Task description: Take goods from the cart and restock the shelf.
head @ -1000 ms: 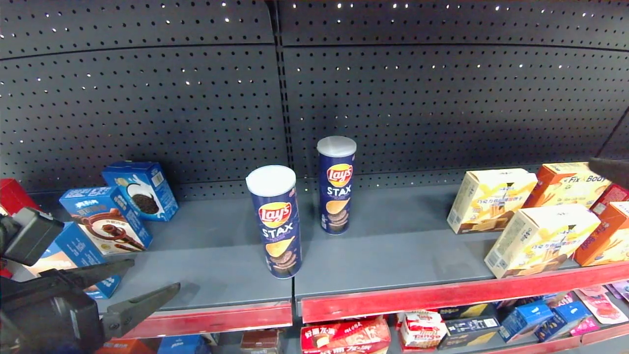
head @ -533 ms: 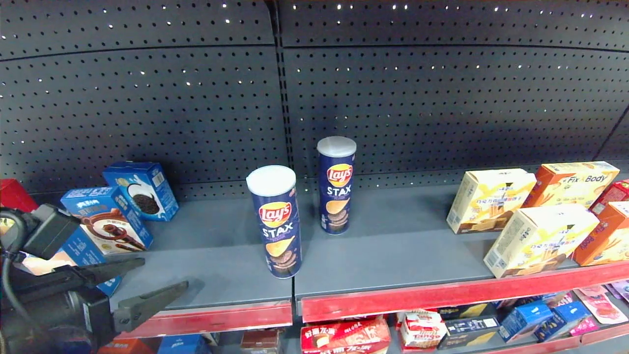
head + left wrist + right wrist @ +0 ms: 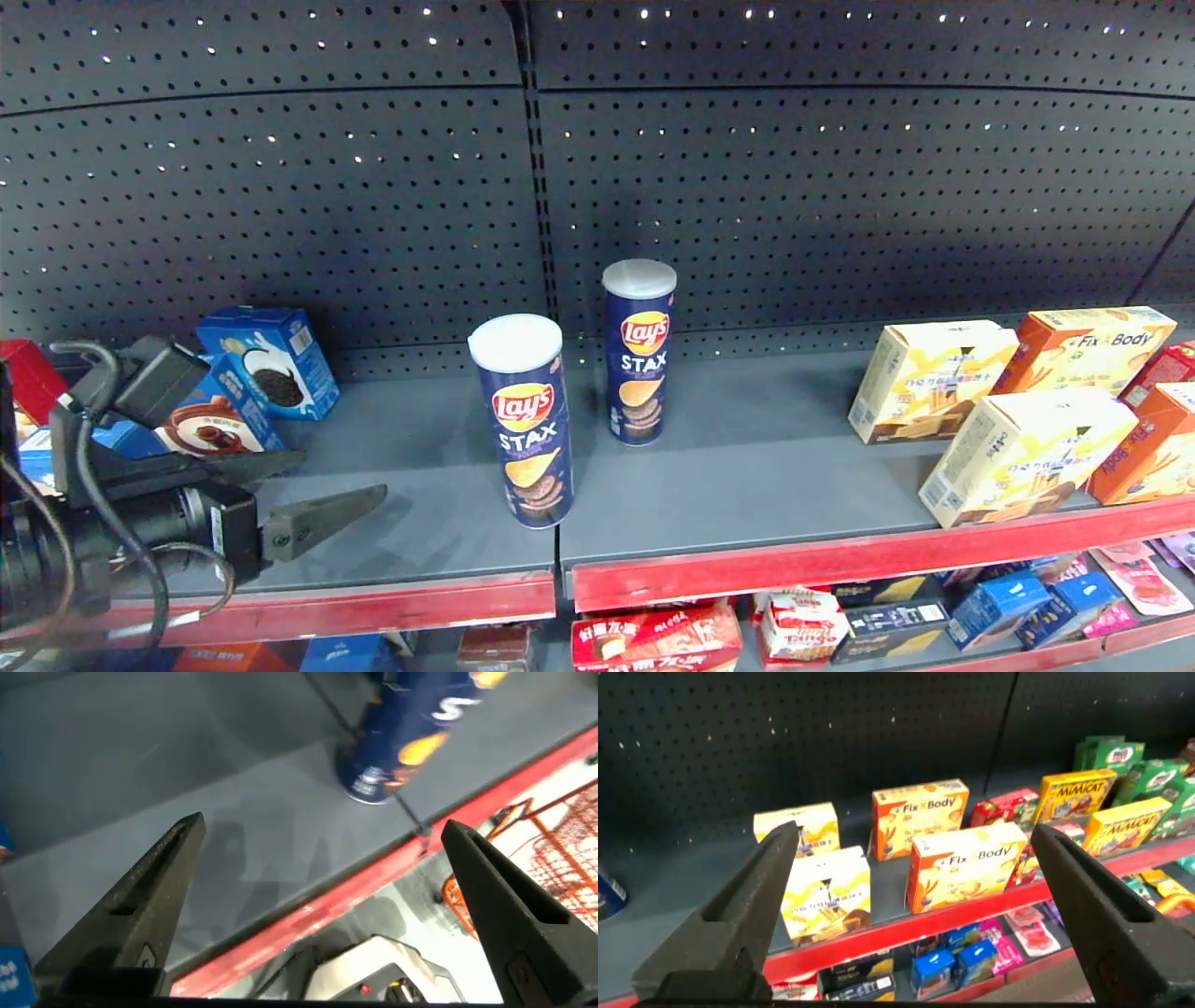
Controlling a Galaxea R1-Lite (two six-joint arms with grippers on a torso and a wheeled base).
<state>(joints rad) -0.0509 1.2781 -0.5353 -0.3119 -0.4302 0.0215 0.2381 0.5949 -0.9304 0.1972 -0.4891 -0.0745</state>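
**A:** Why is the left claw point(image 3: 341, 474) low over the shelf point(image 3: 747, 467) with nothing in it?

**B:** Its jaws are spread wide and level with the board, and they point at the near can point(image 3: 523, 420). That can stands upright ahead of the tips and well apart from them. The spread looks wide enough to take a can's body. I'd judge it is either lining up on the can or done with it.

**A:** And the far can point(image 3: 639, 353)?

**B:** It is upright too, beyond the near one and deeper on the shelf, close to the pegboard. Standing them one behind the other keeps the labels facing out. The blue boxes point(image 3: 271, 359) sit just beside the claw's far finger, so it has little room on that side.

**A:** Where is the right claw point(image 3: 915, 833)?

**B:** It is also wide and empty, and it faces the yellow boxes point(image 3: 827, 891) and orange boxes point(image 3: 920, 812). Below the shelf lip, the left wrist view shows an orange wire frame point(image 3: 561, 840), likely the cart.

**A:** What has changed over the last second?

**B:** The left claw has pushed forward over the red lip point(image 3: 840, 560) and moved closer to the near can, with its jaws just as wide. A dark shape beside the orange boxes, probably the right arm, has pulled away. The cans haven't shifted.
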